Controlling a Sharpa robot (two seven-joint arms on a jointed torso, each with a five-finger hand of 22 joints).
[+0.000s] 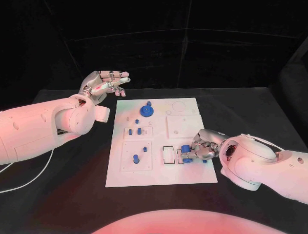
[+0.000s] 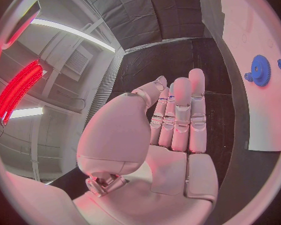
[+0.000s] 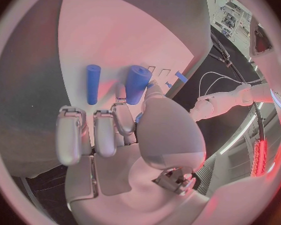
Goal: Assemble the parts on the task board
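The right hand point(image 1: 199, 147) sits low over the near right part of the task board point(image 1: 185, 175), its fingers point(image 3: 103, 130) curled around a blue cylinder point(image 3: 138, 83), which the right wrist view shows jutting out past the fingertips toward the white plate. A second, slimmer blue peg point(image 3: 93, 83) lies just beside it on the board, on the far side of the fingertips from the thumb.

The main risk, as I judge it, is a tilted entry: the cylinder is held near one end, so if it meets its seat at an angle it could jam or twist out of the fingers. The curled fingers could also brush the slimmer peg and roll it away.

The left hand point(image 1: 106, 84) hovers above the desk point(image 1: 266, 105) beyond the board's far left corner, fingers point(image 2: 181, 112) stretched out straight and close together, holding nothing. Off to the side of those fingertips a blue gear point(image 1: 147, 110) rests on the board's far end, with several small blue pegs point(image 1: 135, 158) standing in the left column. None of these lies between the right fingers and their work.
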